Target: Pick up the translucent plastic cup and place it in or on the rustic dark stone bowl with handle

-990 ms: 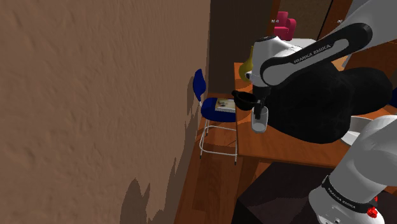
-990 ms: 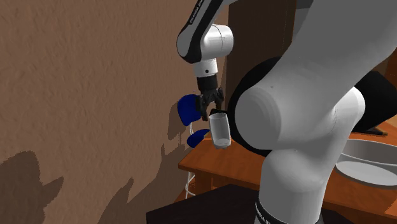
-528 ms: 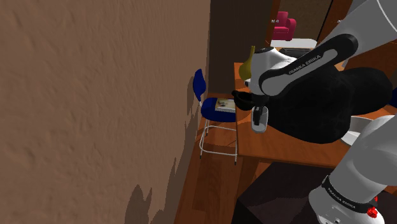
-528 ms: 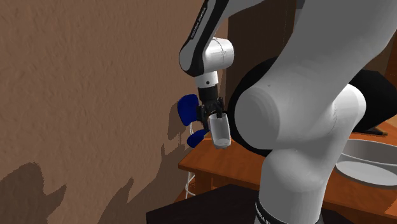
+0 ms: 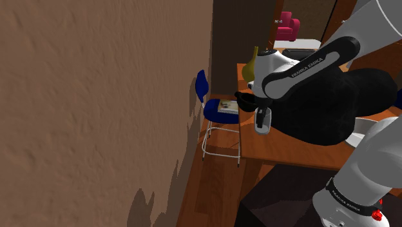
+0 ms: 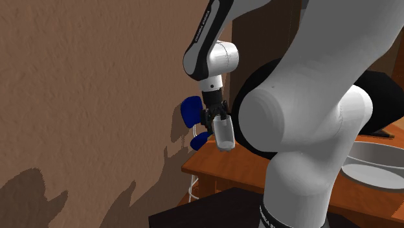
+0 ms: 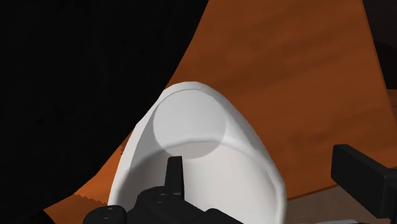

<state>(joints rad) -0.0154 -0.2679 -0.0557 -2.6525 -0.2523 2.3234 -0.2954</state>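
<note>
My gripper [image 5: 261,111] is open, with one finger inside the translucent whitish cup [image 5: 262,122], which stands below the hand on the brown table [image 5: 290,149]. Close beside the cup, toward the shoulder view's left, sits the dark bowl with a handle [image 5: 245,100] near the table's edge. From the second exterior view the open gripper [image 6: 216,117] is at the rim of the cup [image 6: 224,135], which stands near the table corner. In the wrist view the cup's wall lies between the fingers [image 7: 362,177], with the gripper [image 7: 254,170] over the table top and one finger showing inside the cup.
A large black shape [image 5: 348,103] rests on the table behind the arm. A yellow vase [image 5: 252,64] stands at the back. A blue chair [image 5: 216,108] with a book on it is beside the table, next to the brown wall [image 5: 96,97]. A white basin [image 6: 375,165] lies nearer the stand.
The hand has come down slightly to the cup, and the cup still stands in the same place. The bowl has not moved.
</note>
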